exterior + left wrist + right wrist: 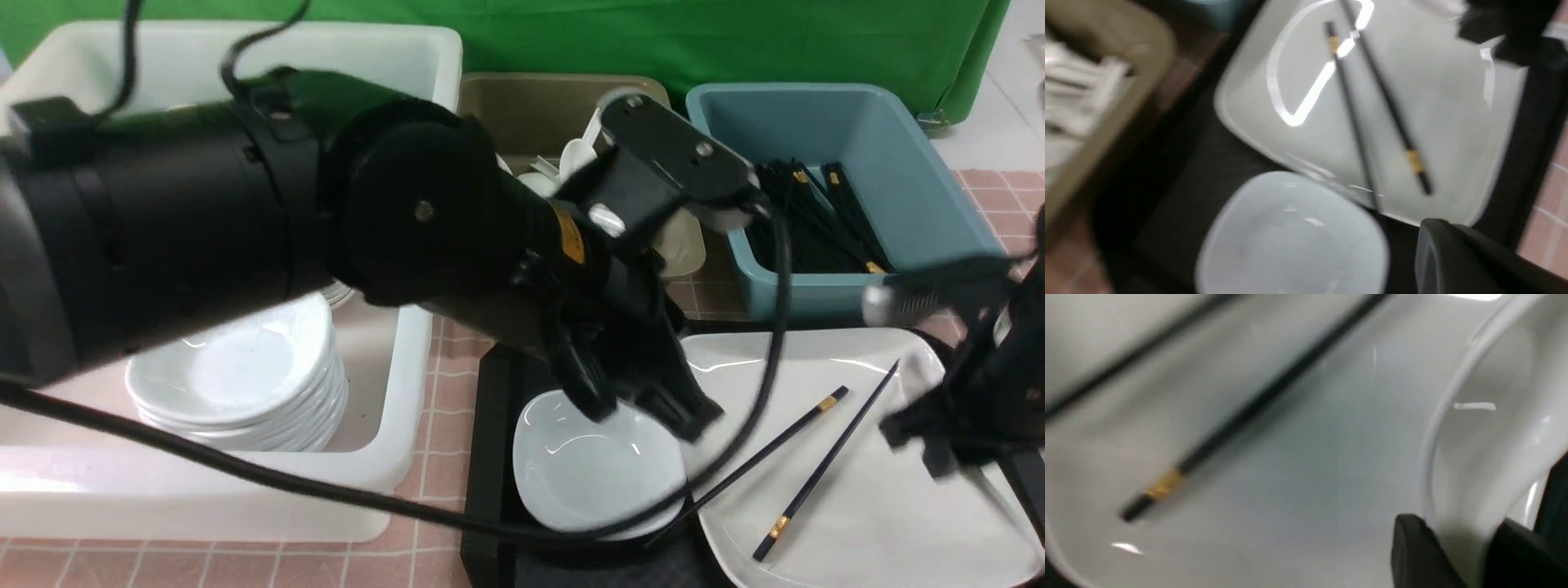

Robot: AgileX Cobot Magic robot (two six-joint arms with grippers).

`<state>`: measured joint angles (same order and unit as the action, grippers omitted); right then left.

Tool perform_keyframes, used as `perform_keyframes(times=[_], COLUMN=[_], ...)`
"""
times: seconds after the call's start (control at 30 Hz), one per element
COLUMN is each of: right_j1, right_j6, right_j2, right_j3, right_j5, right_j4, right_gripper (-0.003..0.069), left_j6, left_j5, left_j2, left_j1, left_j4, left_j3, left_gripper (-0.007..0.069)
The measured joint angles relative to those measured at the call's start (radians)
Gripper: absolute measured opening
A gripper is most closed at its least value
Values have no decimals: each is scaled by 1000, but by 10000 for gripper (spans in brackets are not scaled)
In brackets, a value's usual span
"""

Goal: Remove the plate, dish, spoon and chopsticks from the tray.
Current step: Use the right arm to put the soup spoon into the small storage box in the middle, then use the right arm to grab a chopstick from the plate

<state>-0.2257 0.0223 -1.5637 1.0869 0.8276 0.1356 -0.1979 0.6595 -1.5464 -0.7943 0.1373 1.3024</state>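
Now, left hand (645, 412) closed over dish (588, 482), right hand (1466, 555) astride spoon over plate (898, 523), grip unclear, chopsticks (824, 465) alongside

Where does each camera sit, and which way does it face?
Front view: between the robot's arms, facing forward and down over the tray; left arm and right arm show.
Left wrist view: on the left arm, looking down at the dish and plate; one dark jaw shows.
Right wrist view: on the right arm, close above the plate; two jaw tips show.
Shared: all three see the plate and chopsticks.
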Motion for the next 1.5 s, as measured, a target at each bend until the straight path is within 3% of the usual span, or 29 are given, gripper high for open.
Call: perform_keyframes(times=[0.07,0.2,0.27,0.37,0.67,0.83,0.93,1.03,1.13,1.17,1.2,1.23,1.33,1.43,1.5], right_j1=[-4,-10,-19,-32,-64,-67,-68,-63,-50,-49,-40,-36,-31,-31,-31], right_j6=[-65,-304,-359,-373,-275,-223,-212,-210,-185,-185,-154,-137,-121,-64,30], right_j2=[37,14,-67,-212,-615,-711,-698,-648,-531,-522,-453,-400,-285,-164,-116], right_j3=[51,250,377,560,1022,1123,1149,1174,1132,1126,1076,1031,892,695,489], right_j5=[-16,-41,-57,-75,-97,-24,65,257,303,303,303,303,303,302,299], right_j4=[-104,-507,-614,-656,-667,-643,-596,-517,-414,-408,-376,-358,-314,-241,-199], right_gripper=[240,240,240,240,269,499,541,484,233,214,106,65,48,113,230], left_j6=[56,104,106,100,-6,-64,-70,-100,-149,-150,-161,-165,-166,-166,-163], left_j5=[10,74,113,164,227,268,273,296,346,346,370,385,400,396,369], left_j2=[16,52,59,59,59,59,59,59,59,59,59,59,59,59,59], left_j1=[37,180,271,352,382,382,382,382,347,343,311,284,216,119,57], left_j4=[-60,-123,-121,-90,47,148,173,207,237,238,238,238,238,232,216], left_j3=[21,86,104,107,107,107,107,107,108,108,108,107,94,68,33], left_gripper=[-3,-3,-3,-3,-3,-3,-3,-3,-3,-3,-3,-3,-3,-3,-3])
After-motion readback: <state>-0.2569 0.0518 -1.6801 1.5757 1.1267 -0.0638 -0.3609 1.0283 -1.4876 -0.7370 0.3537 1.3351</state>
